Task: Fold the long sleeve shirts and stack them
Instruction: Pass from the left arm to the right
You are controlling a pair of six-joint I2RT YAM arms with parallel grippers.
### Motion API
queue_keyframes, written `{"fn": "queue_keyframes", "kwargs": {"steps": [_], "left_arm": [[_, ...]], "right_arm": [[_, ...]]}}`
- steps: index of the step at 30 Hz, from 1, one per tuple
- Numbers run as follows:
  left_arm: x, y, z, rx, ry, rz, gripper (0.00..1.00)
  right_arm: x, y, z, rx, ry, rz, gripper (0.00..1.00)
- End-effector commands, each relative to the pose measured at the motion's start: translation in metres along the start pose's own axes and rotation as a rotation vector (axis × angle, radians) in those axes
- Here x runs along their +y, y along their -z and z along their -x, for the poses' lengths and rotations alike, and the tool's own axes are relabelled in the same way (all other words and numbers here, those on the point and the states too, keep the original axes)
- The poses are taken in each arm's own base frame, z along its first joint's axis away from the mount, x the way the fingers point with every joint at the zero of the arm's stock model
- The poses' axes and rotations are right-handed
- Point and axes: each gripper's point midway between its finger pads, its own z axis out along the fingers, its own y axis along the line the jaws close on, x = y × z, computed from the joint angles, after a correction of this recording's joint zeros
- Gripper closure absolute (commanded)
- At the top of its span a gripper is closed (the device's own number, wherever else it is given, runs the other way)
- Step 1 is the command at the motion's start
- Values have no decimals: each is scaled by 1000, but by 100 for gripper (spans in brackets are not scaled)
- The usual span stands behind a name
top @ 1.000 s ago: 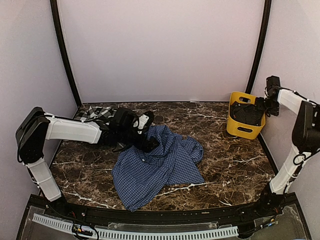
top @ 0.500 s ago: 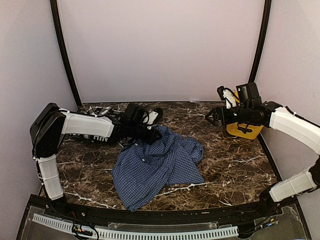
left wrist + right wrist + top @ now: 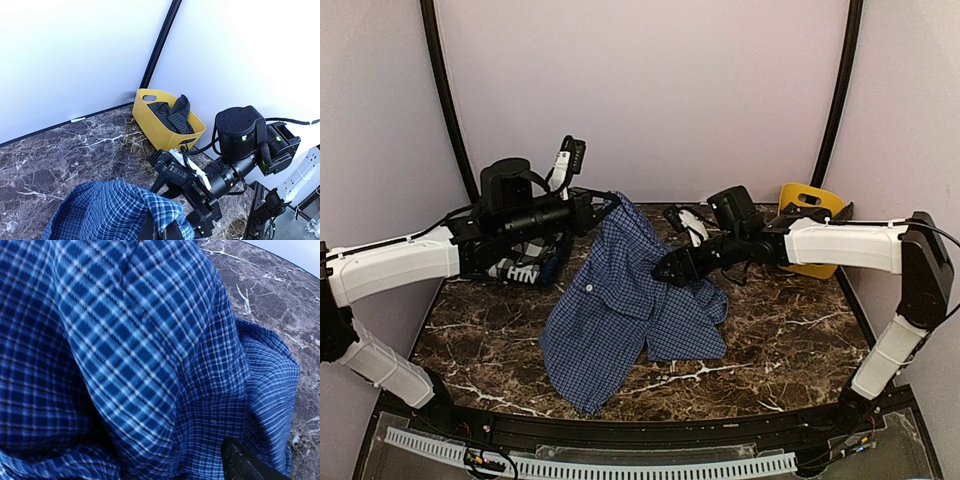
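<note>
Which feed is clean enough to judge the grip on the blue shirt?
Top external: evenly lit and sharp; the blue shirt hanging from the left gripper reads clearly. Left wrist: the walls are blown out white, and the shirt crowds the bottom edge. Right wrist: the frame is filled by close, soft-focus fabric, with little else visible.

Bright even light; walls (image 3: pixel 75 50) blown white; right-wrist close-up soft.

Open tabletop (image 3: pixel 790 335) near right; blue shirt (image 3: pixel 620 300) mid-table, yellow bin (image 3: pixel 160 132) far right, plaid shirt (image 3: pixel 525 266) far left.
</note>
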Motion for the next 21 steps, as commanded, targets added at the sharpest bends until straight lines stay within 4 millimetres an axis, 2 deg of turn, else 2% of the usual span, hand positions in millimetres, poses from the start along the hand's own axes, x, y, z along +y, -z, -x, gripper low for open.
{"fn": "queue_keyframes", "kwargs": {"steps": [1, 3, 6, 9, 10, 11, 12, 13, 15, 19, 21], "left_arm": [[0, 8, -6, 1, 27, 9, 100], [3, 10, -6, -1, 23, 25, 100], [12, 10, -8, -1, 18, 76, 100], [16, 9, -7, -6, 16, 96, 100], [16, 8, -4, -14, 15, 101, 100], [17, 6, -5, -10, 15, 104, 100], [16, 5, 0, -14, 12, 102, 100], [16, 1, -3, -4, 10, 101, 100], [6, -6, 6, -2, 2, 49, 100], [-24, -25, 11, 32, -1, -119, 100], [-40, -34, 9, 50, -14, -196, 95]], "right_arm": [[30, 0, 33, -98, 78, 160, 19], [48, 3, 35, -114, 96, 261, 26], [59, 11, 36, -130, 113, 315, 36], [59, 22, 43, -155, 121, 294, 62], [54, 27, 46, -156, 116, 263, 75], [44, 31, 49, -151, 101, 215, 90], [29, 37, 52, -144, 68, 154, 100], [10, 46, 55, -142, 29, 87, 100], [-24, 73, 60, -158, -53, -12, 100], [-85, 149, 73, -243, -152, -233, 100], [-118, 188, 75, -266, -199, -403, 100]]}}
